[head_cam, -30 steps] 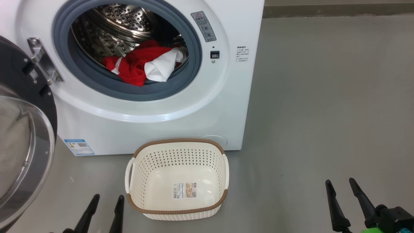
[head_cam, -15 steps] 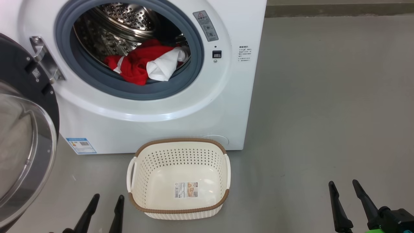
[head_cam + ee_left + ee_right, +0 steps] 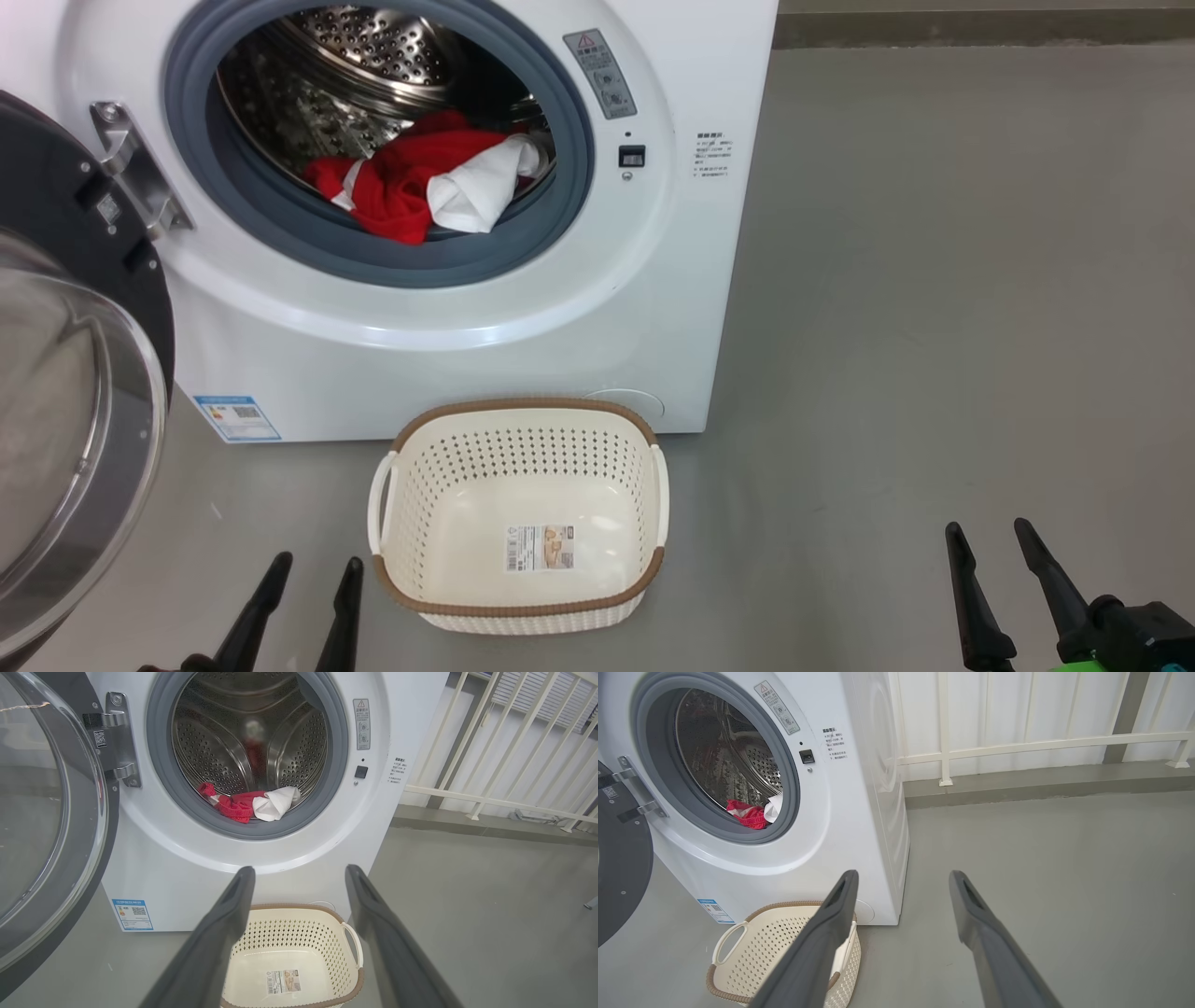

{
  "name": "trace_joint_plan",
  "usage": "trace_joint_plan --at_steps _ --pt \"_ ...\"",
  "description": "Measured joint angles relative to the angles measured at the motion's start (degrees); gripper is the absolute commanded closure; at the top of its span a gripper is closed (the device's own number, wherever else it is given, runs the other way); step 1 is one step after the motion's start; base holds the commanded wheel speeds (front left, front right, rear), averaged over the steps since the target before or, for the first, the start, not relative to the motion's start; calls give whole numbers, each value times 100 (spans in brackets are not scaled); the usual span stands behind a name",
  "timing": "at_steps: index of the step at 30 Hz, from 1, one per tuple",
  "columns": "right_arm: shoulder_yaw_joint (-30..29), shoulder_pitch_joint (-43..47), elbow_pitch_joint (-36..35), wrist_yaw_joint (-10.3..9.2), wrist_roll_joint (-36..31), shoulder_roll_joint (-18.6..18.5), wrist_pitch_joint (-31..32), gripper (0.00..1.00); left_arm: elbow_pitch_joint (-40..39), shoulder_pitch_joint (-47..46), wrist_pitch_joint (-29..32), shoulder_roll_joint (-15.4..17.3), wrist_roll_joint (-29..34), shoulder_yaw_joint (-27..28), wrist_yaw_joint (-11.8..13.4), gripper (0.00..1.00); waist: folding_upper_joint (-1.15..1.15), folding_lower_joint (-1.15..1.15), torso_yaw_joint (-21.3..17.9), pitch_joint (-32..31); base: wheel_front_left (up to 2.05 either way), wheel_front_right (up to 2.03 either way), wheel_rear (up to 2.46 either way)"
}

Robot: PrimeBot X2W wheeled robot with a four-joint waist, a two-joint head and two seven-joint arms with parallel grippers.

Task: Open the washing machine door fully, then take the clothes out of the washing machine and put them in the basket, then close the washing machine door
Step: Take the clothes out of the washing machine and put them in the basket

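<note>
Here's the washing machine [image 3: 467,364], big and white, with its mouth wide open. The washing machine door [image 3: 75,392] is swung right out on the machine's hinge side, so I'd call the opening done and unloading the step in hand. The basket [image 3: 523,408] sits empty at the foot of the washing machine, directly below its opening, which makes for a short, handy drop. The clothes [image 3: 392,191] are heaped at the front lip of the machine's drum. It's a red bundle with a white cloth [image 3: 476,191] on the side away from the hinge, both spilling onto the grey gasket [image 3: 308,238].

The left gripper [image 3: 316,562] and right gripper [image 3: 985,527] hang low, well out in front of the washing machine, jaws spread wide and empty. The left one looks better lined up with the opening; the right sits out past the machine's latch side. My call is to go in over the gasket, pinch deep into the heap rather than a loose edge, and lift clear of the rubber lip so nothing snags.

There's bare grey floor [image 3: 934,327] all round the washing machine, and a white railing [image 3: 1017,744] stands beyond its side.
</note>
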Motion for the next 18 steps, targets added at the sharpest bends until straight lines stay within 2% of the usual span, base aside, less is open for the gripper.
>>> trace_joint_plan --at_steps 18 --pt "67 -8 3 0 -1 15 1 0 -19 -75 0 56 -47 -32 0 0 0 0 14 88 127 -127 0"
